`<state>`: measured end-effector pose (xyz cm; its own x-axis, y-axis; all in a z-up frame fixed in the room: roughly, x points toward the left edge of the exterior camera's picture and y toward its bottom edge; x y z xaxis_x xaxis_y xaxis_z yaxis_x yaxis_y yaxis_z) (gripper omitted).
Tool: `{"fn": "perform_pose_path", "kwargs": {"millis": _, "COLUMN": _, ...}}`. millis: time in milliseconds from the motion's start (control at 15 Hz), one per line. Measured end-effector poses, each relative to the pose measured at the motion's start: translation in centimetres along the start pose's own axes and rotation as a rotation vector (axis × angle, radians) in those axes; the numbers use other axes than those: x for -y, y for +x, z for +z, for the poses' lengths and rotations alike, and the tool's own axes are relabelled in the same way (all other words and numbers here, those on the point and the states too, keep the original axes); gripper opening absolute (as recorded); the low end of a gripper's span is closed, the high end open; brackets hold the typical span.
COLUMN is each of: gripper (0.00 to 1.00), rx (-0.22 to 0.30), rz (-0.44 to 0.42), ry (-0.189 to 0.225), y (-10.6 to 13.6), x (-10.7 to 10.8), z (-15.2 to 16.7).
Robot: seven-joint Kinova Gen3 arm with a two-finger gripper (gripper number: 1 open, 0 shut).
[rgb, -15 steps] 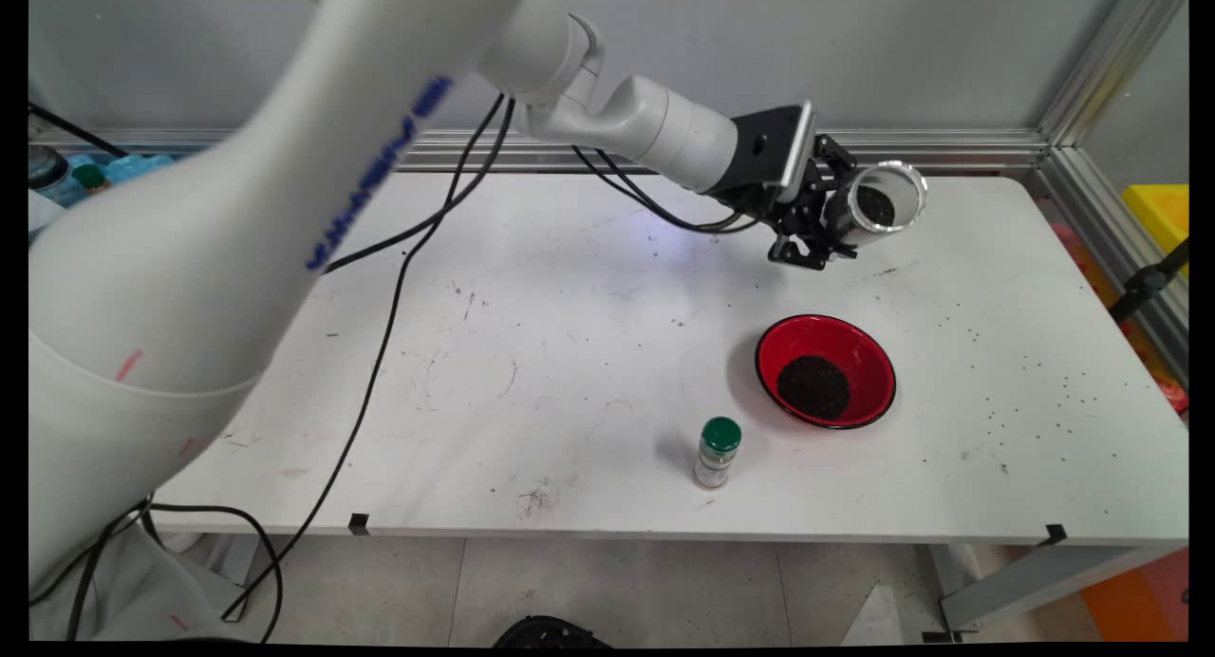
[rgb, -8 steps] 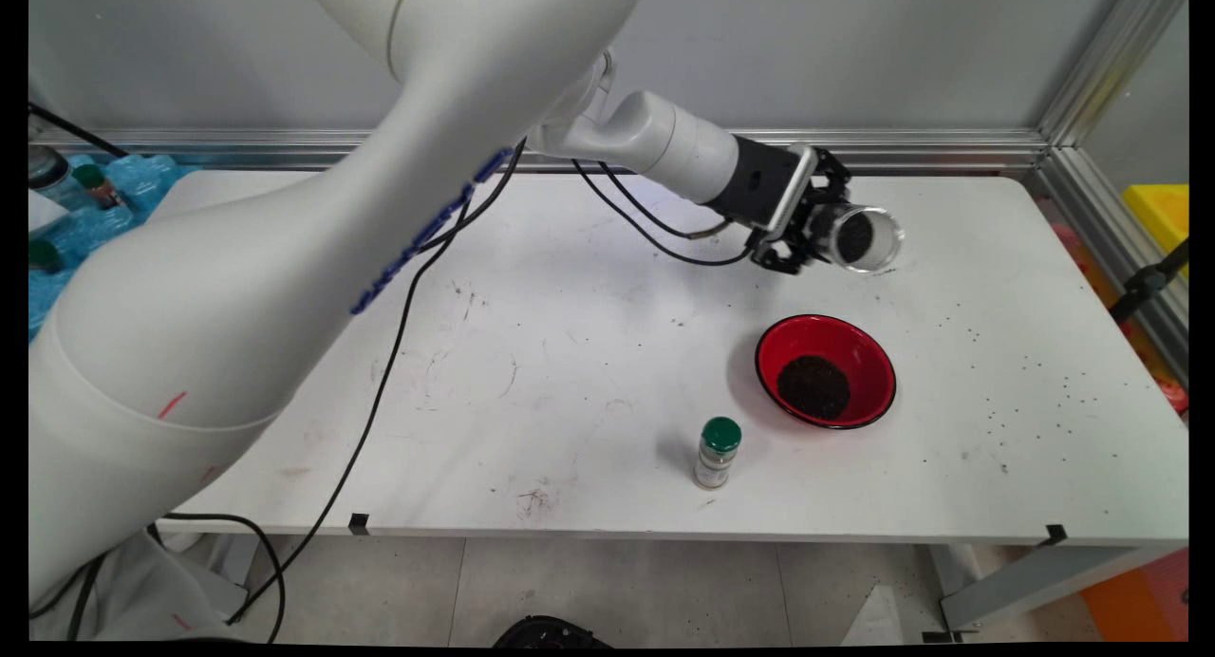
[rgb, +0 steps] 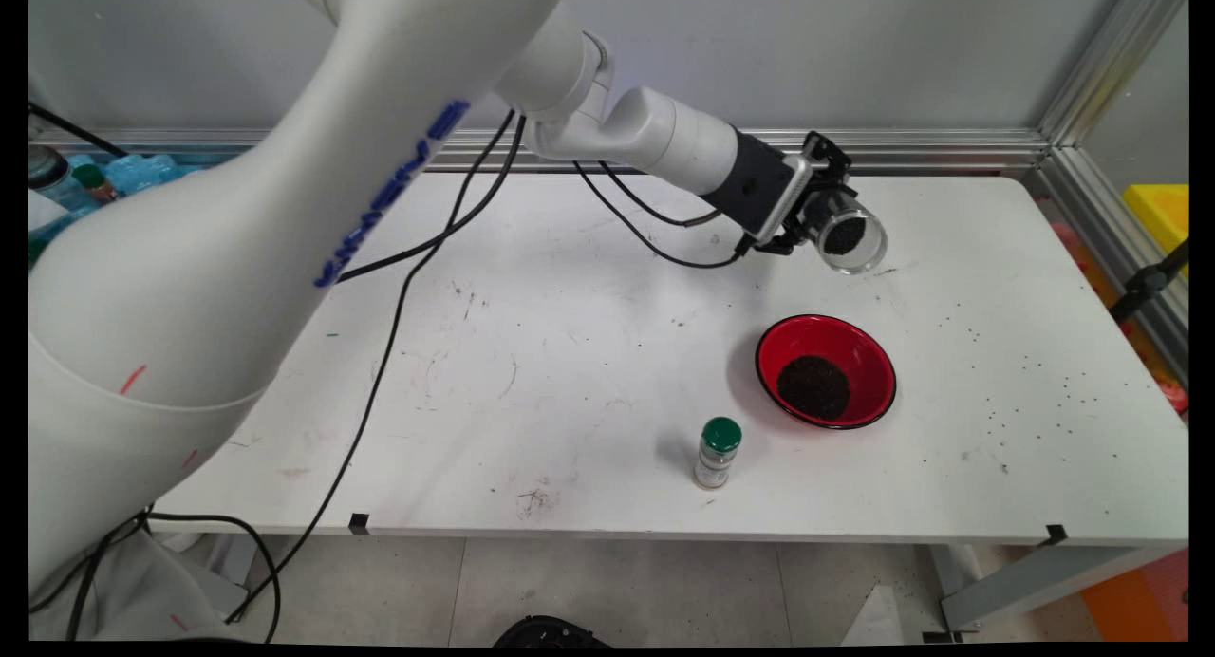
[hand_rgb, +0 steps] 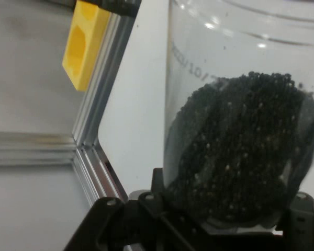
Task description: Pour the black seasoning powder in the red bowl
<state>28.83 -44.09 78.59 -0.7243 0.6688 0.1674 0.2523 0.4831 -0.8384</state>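
While the arm reaches in from the upper left, its gripper holds a clear jar of dark granules in the air over the far right part of the white table.

Left to right: black cables hang from the arm; a small bottle with a green cap stands upright toward the near edge; just at its 2 o'clock sits a red bowl with a heap of the same dark granules in its middle. The jar hangs at the bowl's 12 o'clock, apart from it, tipped so its open mouth faces forward and down. The claw is closed round the jar's base. In the hand view the jar is see-through, with faint printed digits, and a good mound of granules remains inside. Stray grains dot the table toward 3 o'clock.
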Motion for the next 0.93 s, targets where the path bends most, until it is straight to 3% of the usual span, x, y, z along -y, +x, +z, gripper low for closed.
{"fn": "perform_pose_path", "kwargs": {"millis": 267, "gripper": 0.0, "rx": -0.021, "rz": 0.036, "ry": 0.016, "y": 0.8, "x": -0.1, "z": 0.9}}
{"fn": "perform_pose_path", "kwargs": {"millis": 933, "gripper": 0.0, "rx": -0.005, "rz": 0.186, "ry": 0.053, "y": 2.6, "x": 0.1, "z": 2.0}}
